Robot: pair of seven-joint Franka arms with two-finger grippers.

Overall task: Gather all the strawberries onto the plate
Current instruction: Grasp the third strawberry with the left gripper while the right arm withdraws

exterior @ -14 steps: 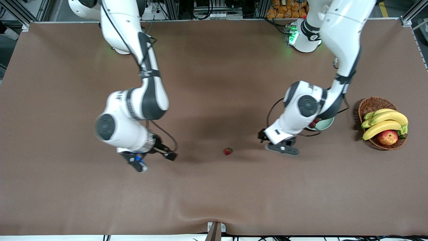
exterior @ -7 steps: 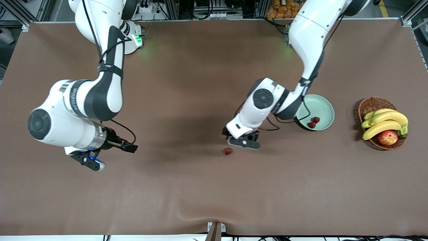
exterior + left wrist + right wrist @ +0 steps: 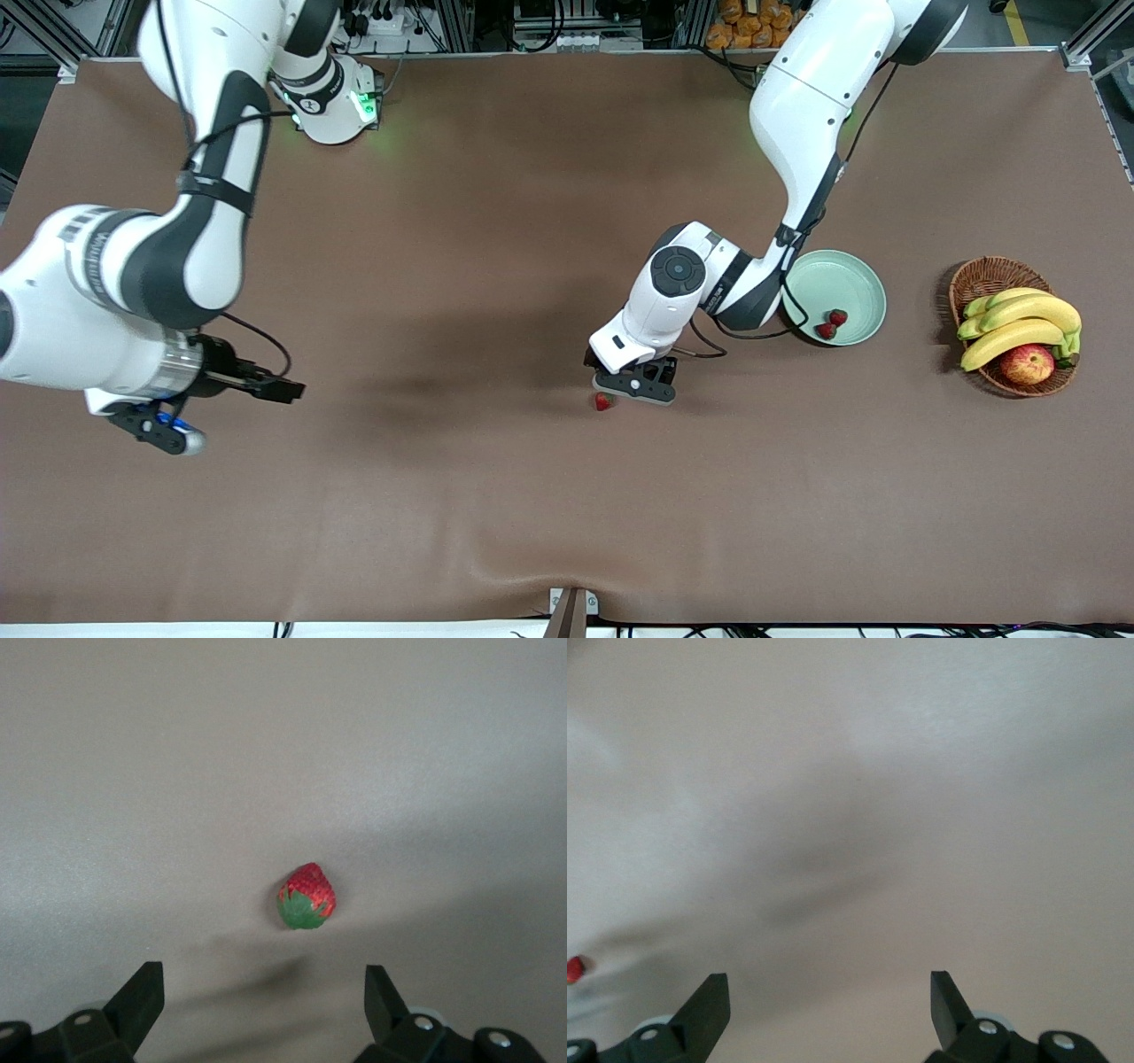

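My left tool [image 3: 631, 383] hangs just over the last loose strawberry [image 3: 604, 401] near the middle of the tabletop [image 3: 532, 514], its fingers spread wide and holding nothing. I keep them wide because the berry is tiny and lies on its side; in the left wrist view the strawberry [image 3: 306, 896] sits ahead of the fingertips [image 3: 142, 992], not yet between them, so I judge I must shift a little over it before lowering.

Two strawberries [image 3: 831, 323] already lie in the plate [image 3: 864, 285], close together near the rim nearest the front camera. The plate stands toward the left arm's end of the tabletop, near the basket [image 3: 979, 276] with its bananas [image 3: 1019, 323] and apple [image 3: 1027, 363]. That is why my left arm takes this berry: the plate is a short carry from here.

My right tool [image 3: 164, 430] is still moving away over bare tabletop at the right arm's end, fingers equally wide and empty, well apart from the berry so the two arms do not crowd each other. In its wrist view only a sliver of red shows at the edge.

The risk I see is nudging the berry so it rolls as the fingers close.
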